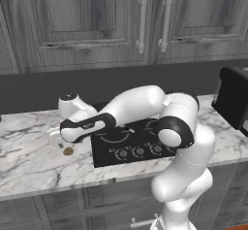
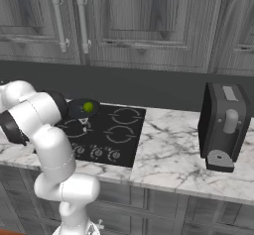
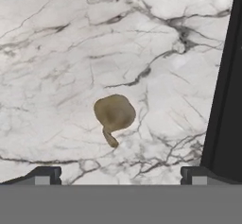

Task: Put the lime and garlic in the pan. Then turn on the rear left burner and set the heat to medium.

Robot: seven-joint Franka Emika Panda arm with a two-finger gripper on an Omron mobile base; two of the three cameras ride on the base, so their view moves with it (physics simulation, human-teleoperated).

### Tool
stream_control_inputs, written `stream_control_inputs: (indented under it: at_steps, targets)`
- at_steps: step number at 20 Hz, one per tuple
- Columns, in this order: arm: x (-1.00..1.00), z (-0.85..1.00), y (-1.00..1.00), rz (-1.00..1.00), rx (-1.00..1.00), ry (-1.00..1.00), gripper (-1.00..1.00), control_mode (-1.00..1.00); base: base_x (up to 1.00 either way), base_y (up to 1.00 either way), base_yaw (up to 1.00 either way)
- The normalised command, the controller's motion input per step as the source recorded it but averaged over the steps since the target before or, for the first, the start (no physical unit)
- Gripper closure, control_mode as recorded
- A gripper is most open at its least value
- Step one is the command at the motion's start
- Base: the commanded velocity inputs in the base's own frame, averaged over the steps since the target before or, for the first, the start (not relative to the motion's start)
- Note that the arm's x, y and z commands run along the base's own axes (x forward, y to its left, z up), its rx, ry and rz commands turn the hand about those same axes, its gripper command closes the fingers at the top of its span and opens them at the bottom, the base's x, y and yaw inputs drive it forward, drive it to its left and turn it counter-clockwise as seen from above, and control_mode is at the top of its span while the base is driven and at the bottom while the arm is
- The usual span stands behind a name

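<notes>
Marble counter point(image 1: 29, 161), black cooktop point(image 2: 124, 135) | lime point(image 2: 88, 107) apparently already in pan point(image 2: 79, 111) | garlic point(image 3: 114, 113) lay on marble beneath gripper point(image 3: 120, 175), fingers wide apart, empty | garlic and burner remained.

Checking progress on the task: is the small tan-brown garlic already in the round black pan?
No, the small tan-brown garlic lies on the white marble counter, beside the black glass cooktop.

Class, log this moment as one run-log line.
lime: in pan | garlic: on counter | gripper: open above garlic | burner: not yet on
</notes>
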Motion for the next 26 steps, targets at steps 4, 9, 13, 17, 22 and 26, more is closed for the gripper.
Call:
stream_control_inputs:
  at_steps: [4, 9, 13, 17, 22, 26]
  targets:
    - [0.1, -0.2, 0.02, 0.0, 0.0, 0.03, -1.0, -1.0, 0.0, 0.0, 0.0]
    - [0.06, -0.14, 0.09, 0.0, 0.0, 0.04, -1.0, -1.0, 0.0, 0.0, 0.0]
    - [0.09, -0.1, 0.09, 0.0, 0.0, 0.02, -1.0, -1.0, 0.0, 0.0, 0.0]
    - [0.14, -0.06, 0.04, 0.0, 0.0, 0.02, -1.0, -1.0, 0.0, 0.0, 0.0]
    - [0.16, 0.0, 0.0, 0.0, 0.0, 0.0, -1.0, -1.0, 0.0, 0.0, 0.0]
    - [0.05, 0.0, 0.0, 0.0, 0.0, 0.0, -1.0, -1.0, 0.0, 0.0, 0.0]
